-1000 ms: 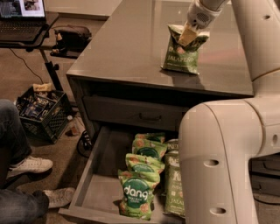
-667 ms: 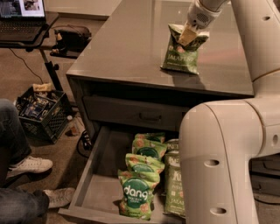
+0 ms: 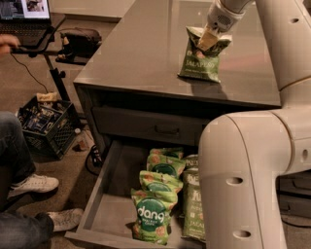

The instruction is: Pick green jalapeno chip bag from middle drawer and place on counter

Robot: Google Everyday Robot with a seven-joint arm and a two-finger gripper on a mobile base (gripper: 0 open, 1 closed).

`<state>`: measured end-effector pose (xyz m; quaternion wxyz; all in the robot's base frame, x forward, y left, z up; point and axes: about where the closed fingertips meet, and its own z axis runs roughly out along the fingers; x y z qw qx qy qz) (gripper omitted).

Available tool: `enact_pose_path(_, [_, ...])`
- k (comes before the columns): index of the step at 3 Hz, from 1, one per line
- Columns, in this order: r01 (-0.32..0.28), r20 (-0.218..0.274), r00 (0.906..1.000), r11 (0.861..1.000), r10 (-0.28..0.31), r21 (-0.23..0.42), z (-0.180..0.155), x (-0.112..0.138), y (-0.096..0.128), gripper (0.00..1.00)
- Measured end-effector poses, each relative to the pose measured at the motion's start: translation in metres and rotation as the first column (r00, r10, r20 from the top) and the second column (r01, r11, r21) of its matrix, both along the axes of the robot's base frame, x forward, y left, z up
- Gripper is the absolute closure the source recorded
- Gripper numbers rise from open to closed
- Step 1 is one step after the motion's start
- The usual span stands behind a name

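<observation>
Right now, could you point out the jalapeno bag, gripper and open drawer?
green jalapeno chip bag [image 3: 200, 65], camera view, lower front.
gripper [image 3: 206, 41], camera view, at bag's top.
middle drawer [image 3: 98, 187], camera view, left wall.

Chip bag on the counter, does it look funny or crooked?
A little. The green jalapeno chip bag stands tilted on the counter, its top crumpled where the gripper meets it. Nothing looks spilled.

Almost nothing moved, gripper [image 3: 206, 40] at the top of the bag [image 3: 200, 63] above the counter [image 3: 141, 48] showed no clear shift, a person's hand [image 3: 6, 42] appeared at the left edge below the laptop [image 3: 24, 9].
</observation>
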<state>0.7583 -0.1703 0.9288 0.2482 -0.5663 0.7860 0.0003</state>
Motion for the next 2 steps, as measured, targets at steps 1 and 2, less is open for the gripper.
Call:
enact_pose_path(1, [0.0,0.0,1.0,1.0,0.0,0.0,0.0,0.0,0.0,0.13])
enact_pose_path(2, [0.0,0.0,1.0,1.0,0.0,0.0,0.0,0.0001,0.0,0.0])
